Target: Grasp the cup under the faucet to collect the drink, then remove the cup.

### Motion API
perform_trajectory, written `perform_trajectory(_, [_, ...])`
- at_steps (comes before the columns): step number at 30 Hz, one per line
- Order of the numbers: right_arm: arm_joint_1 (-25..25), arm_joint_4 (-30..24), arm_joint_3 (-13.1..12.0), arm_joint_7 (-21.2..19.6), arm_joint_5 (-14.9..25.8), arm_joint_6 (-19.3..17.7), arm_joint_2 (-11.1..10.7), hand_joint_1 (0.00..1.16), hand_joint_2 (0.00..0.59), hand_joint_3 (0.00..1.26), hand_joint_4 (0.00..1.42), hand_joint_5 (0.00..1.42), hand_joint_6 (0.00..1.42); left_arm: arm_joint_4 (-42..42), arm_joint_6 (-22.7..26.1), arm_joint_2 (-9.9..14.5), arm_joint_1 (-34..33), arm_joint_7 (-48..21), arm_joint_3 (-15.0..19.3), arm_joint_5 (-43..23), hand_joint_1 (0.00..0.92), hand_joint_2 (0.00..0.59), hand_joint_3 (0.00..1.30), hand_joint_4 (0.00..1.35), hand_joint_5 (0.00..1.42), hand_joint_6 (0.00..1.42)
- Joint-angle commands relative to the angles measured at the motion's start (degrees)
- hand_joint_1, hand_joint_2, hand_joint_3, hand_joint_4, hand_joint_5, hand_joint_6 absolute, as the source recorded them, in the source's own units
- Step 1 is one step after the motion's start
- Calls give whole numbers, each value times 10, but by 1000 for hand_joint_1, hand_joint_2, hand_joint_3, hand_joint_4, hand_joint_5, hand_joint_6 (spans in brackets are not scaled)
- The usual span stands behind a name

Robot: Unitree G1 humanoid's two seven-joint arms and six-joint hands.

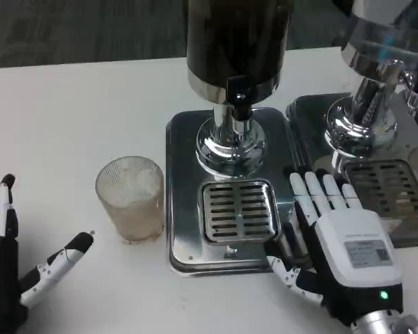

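Cup (130,198) is parked on the tabletop just left of the dispenser tray (181,209), not under the faucet (240,94) yet. Left hand (14,271) is held with fingers spread, probably readied for grabbing; right hand (341,243) is laid flat beside the tray, fingers open, holding nothing.

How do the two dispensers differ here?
The dark-tank dispenser stands centre, its slotted drip grate fully visible; the clear-tank dispenser is cropped at right, its grate partly behind the right hand. Both have chrome bases. The ribbed glass cup stands beside the first, under neither faucet.
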Motion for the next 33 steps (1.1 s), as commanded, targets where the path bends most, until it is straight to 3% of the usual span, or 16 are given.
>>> perform_trajectory(1, [2, 4, 6, -9, -3, 8, 6, 391, 392, 0, 0, 0, 27, 91, -46, 2, -61, 5, -29, 6, 0, 0, 0, 0, 0, 0])
perform_trajectory(9, [16, -7, 8, -13, -5, 24, 14, 390, 392, 0, 0, 0, 32, 172, -83, 7, -124, -9, -74, 8, 0, 0, 0, 0, 0, 0])
perform_trajectory(22, [20, -14, 15, -11, -7, 37, 19, 385, 387, 2, 0, 0, 46, 253, -120, 11, -188, -15, -119, 12, 4, 0, 0, 0, 0, 0])
perform_trajectory(33, [30, -26, 19, -8, -8, 45, 20, 390, 376, 13, 0, 0, 57, 287, -128, 1, -227, -16, -144, 12, 106, 0, 0, 0, 0, 0])
